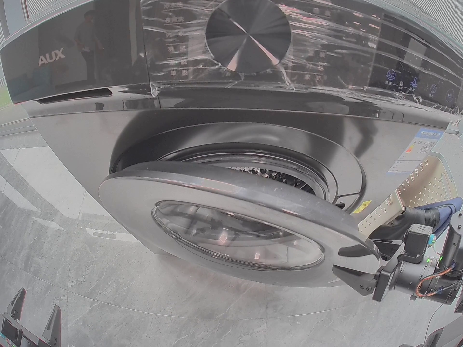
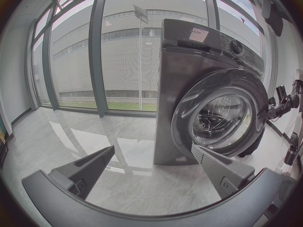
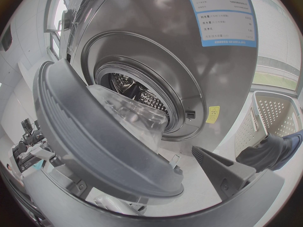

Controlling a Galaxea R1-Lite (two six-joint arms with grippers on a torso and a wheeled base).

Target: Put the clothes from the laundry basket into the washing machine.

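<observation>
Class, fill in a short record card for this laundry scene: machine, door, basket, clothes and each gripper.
Machine: dark grey front-loading washing machine
Door: round glass-centred door, partly open, steel drum visible behind
Basket: cream perforated plastic laundry basket, right of the machine
Clothes: dark garments draped over its rim
Right gripper: open, at the door's free edge
Left gripper: open, low, apart from the machine

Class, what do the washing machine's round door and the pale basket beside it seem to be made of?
Round dark-grey door: glossy rim, plastic or coated metal, judging by its sharp reflections; clear domed window, glass or plastic. Cream laundry basket: matt moulded plastic, probably, its walls pierced with star-shaped holes.
</observation>
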